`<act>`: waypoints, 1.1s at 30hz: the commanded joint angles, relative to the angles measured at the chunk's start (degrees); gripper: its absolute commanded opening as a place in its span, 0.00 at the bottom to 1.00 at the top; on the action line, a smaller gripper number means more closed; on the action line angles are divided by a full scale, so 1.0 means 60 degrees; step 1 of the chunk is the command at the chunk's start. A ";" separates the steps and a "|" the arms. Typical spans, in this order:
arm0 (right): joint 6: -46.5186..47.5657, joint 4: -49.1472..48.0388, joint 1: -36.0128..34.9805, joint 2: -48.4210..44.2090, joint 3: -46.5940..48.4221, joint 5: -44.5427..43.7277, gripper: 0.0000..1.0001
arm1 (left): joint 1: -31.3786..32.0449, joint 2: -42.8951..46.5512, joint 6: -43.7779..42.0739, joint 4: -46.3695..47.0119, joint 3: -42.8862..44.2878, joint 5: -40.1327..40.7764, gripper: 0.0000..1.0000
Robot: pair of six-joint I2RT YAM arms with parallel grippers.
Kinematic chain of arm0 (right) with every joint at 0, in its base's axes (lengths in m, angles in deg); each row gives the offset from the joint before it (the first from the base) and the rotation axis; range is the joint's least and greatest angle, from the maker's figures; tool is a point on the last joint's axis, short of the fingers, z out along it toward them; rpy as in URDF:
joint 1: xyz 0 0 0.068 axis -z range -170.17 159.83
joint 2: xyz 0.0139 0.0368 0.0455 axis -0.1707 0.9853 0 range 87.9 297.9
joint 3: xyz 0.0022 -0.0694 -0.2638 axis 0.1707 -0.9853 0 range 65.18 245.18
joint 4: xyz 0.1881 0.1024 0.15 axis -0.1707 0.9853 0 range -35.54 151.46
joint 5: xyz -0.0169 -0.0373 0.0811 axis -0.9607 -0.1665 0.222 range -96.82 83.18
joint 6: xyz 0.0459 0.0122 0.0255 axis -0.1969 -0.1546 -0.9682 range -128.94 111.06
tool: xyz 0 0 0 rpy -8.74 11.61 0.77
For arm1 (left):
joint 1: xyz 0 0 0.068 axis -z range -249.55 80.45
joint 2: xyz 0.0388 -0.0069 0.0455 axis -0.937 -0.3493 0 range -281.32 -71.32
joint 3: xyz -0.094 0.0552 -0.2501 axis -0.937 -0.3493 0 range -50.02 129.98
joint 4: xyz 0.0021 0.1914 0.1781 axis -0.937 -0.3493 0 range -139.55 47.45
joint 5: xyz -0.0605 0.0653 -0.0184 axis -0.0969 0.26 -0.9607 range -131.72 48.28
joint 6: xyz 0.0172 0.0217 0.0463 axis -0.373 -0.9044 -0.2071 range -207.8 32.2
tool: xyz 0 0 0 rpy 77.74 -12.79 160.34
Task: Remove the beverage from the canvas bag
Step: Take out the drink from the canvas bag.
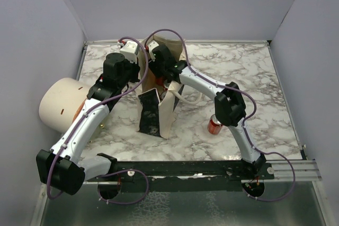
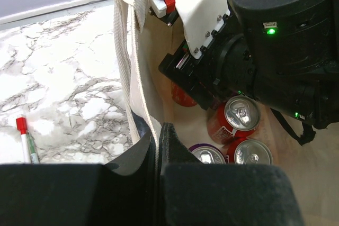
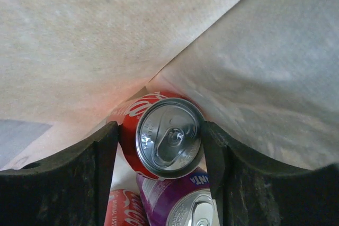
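Note:
The cream canvas bag (image 1: 168, 110) stands mid-table with its black panel facing the arms. My left gripper (image 2: 157, 130) is shut on the bag's rim beside its loop handle (image 2: 124, 51), holding the mouth apart. My right gripper (image 3: 160, 133) reaches down inside the bag, both fingers pressed against a red cola can (image 3: 169, 136), one on each side. Under that can lie a purple can (image 3: 175, 194) and another red can (image 3: 124, 210). In the left wrist view, three red cans (image 2: 241, 115) and a purple one (image 2: 206, 154) show on the bag's floor.
A red can (image 1: 214, 125) stands on the marble table right of the bag, by the right arm's elbow. A big cream cylinder (image 1: 61, 104) lies at the left. A red-capped marker (image 2: 24, 138) lies on the table left of the bag. Grey walls enclose three sides.

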 commanded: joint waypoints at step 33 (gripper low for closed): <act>0.0696 -0.0320 -0.0105 -0.1155 -0.1251 0.0107 0.93 | -0.0069 0.0401 0.0032 0.1351 0.0405 -0.0714 0.00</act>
